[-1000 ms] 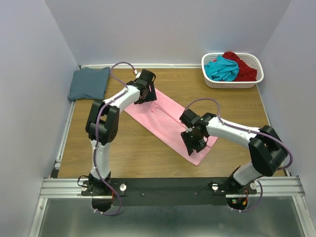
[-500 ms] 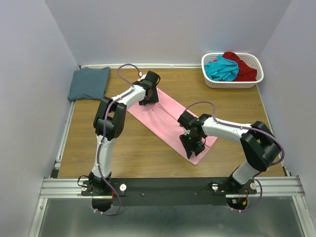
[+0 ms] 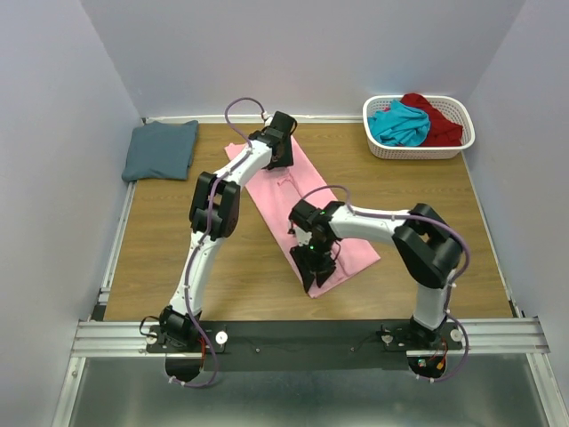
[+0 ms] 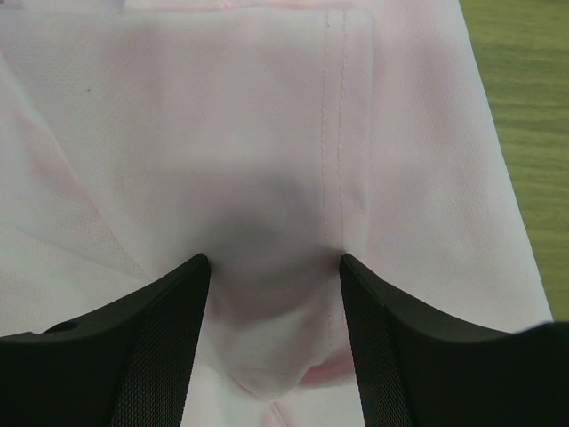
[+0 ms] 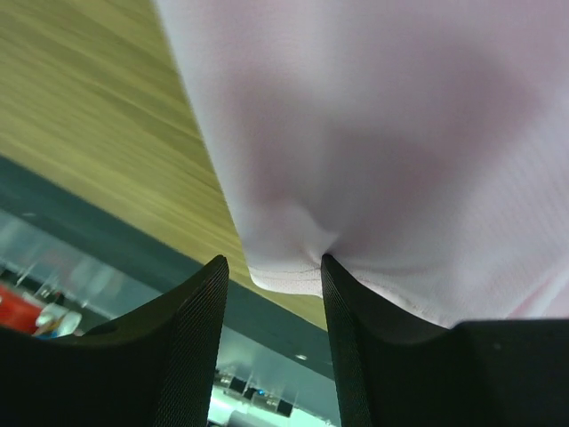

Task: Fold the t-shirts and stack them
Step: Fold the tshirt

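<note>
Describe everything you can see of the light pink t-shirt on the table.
The light pink t-shirt is soft, fine-knit cloth, folded into a long strip that runs diagonally across the wooden table. A double line of stitching shows in the left wrist view. The left gripper rests open on its far end and the right gripper on its near end, which looks raised off the wood. The cloth puckers between the fingers of both.

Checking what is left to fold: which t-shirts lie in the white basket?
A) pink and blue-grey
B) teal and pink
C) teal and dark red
C: the teal t-shirt and dark red t-shirt lie in the white basket; the pink t-shirt is on the table.
</note>
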